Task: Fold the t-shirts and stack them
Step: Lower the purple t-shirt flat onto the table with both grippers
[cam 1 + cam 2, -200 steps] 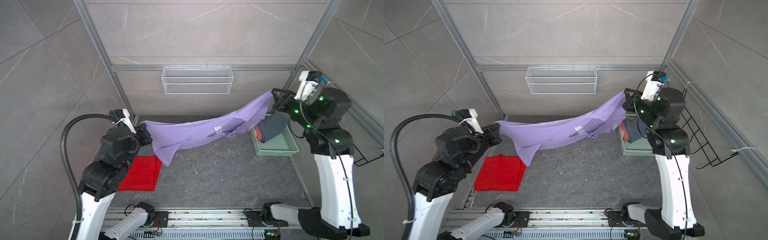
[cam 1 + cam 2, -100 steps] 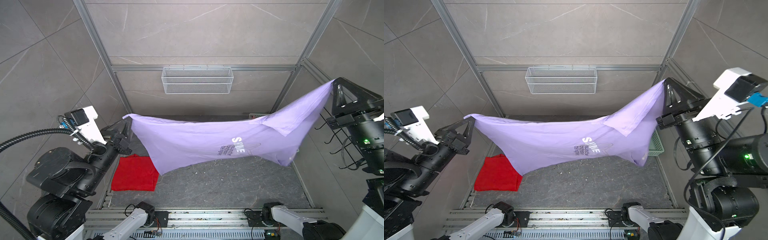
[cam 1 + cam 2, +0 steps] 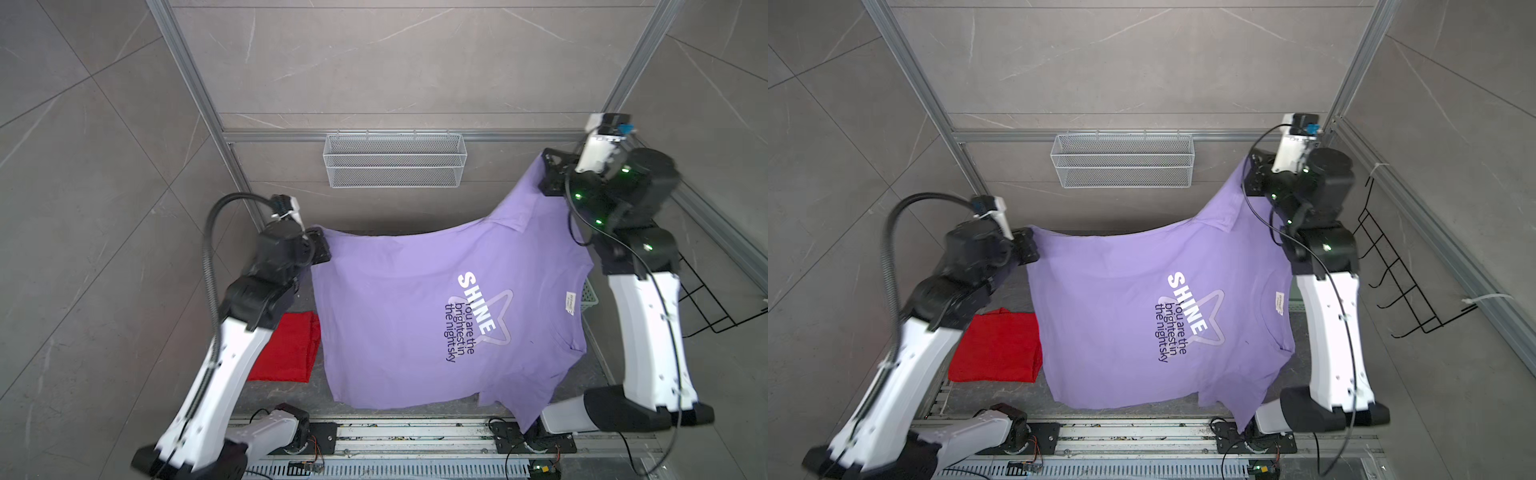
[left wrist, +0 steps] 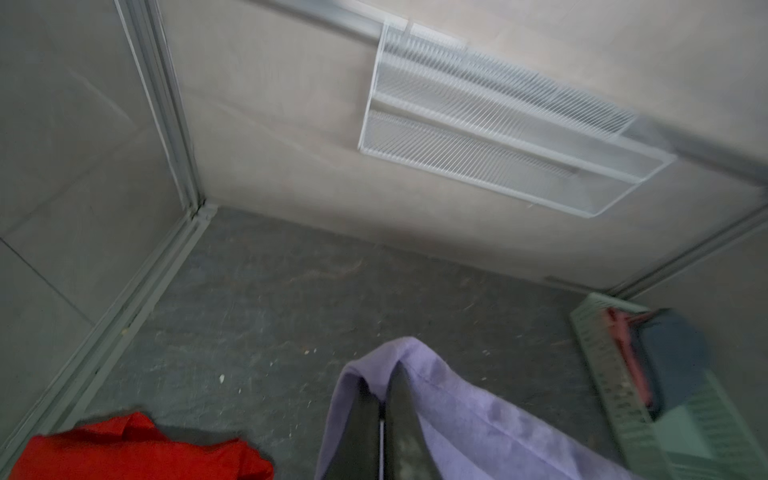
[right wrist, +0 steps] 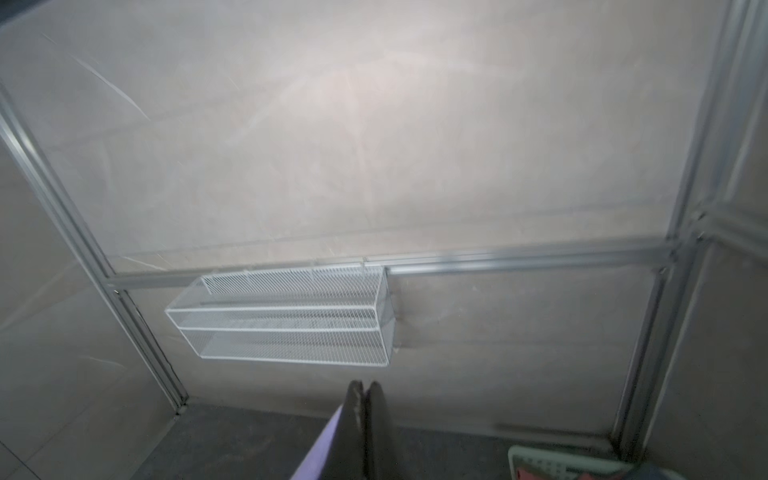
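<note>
Cloth stretched btwn arms: lilac SHINE t-shirt, L gripper clamped on one far corner, R gripper clamped on the other; red t-shirt folded beside it.

lilac shirt: white SHINE print, star outline. red shirt: plain. basket: mint lattice. desk: mottled dark grey.

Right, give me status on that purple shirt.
Left gripper and right gripper shut on purple shirt. Shirt hanging spread between them. Red shirt folded at left.
</note>
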`<action>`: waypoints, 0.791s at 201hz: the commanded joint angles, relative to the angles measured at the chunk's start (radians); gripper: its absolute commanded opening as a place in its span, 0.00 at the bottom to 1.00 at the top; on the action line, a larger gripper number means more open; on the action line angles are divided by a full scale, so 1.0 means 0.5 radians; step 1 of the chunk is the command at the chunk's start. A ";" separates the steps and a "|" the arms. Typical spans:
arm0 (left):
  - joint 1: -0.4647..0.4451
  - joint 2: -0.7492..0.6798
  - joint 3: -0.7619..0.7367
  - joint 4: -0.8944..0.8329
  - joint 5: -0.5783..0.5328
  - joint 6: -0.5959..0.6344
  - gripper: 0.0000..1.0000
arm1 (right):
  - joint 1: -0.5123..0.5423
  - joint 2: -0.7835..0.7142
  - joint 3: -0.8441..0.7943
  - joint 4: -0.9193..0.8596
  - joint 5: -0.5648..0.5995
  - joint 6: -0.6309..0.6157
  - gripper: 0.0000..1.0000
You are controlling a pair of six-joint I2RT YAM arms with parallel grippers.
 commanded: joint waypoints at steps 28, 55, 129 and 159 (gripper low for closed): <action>0.222 0.925 0.029 0.388 0.324 -0.242 0.00 | -0.004 0.785 -0.144 0.163 0.075 0.287 0.00; 0.264 1.300 0.189 0.427 0.507 -0.292 0.00 | -0.005 1.220 0.071 0.107 0.060 0.431 0.00; 0.308 1.597 0.350 0.491 0.596 -0.413 0.00 | -0.005 1.746 0.528 -0.044 0.093 0.635 0.00; 0.349 1.598 0.354 0.499 0.621 -0.432 0.00 | -0.008 1.827 0.687 -0.090 0.079 0.640 0.00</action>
